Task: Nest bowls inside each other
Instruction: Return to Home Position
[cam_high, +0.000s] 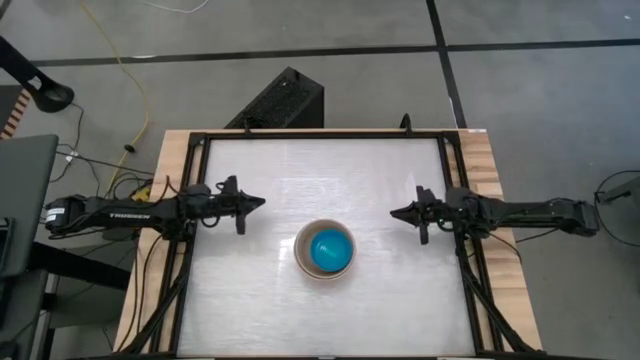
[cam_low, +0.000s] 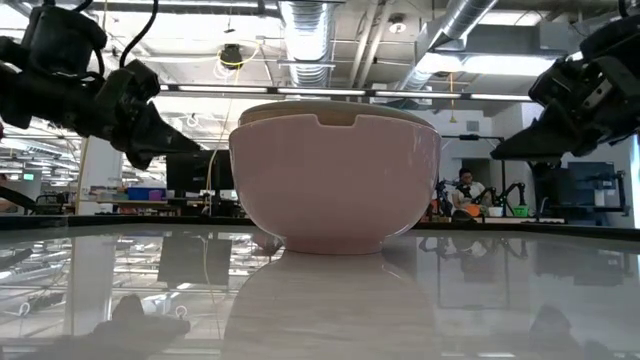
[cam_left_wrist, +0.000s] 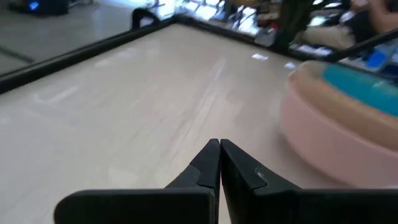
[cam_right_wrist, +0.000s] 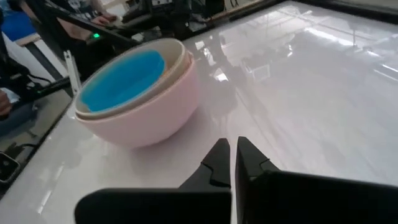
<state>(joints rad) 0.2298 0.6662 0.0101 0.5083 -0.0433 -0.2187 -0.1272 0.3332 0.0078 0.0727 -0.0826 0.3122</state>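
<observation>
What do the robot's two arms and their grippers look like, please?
The left arm and right arm are slim, black and jointed, with dark cables hanging near their bases. The left arm bears small white lettering. The left gripper and right gripper each have two flat black fingers tapering to a point.

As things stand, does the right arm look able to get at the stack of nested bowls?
Probably yes. The right tool hangs shut to the right of the stack of nested bowls, pointing inward, with only bare table between them. It would have to open first.
</observation>
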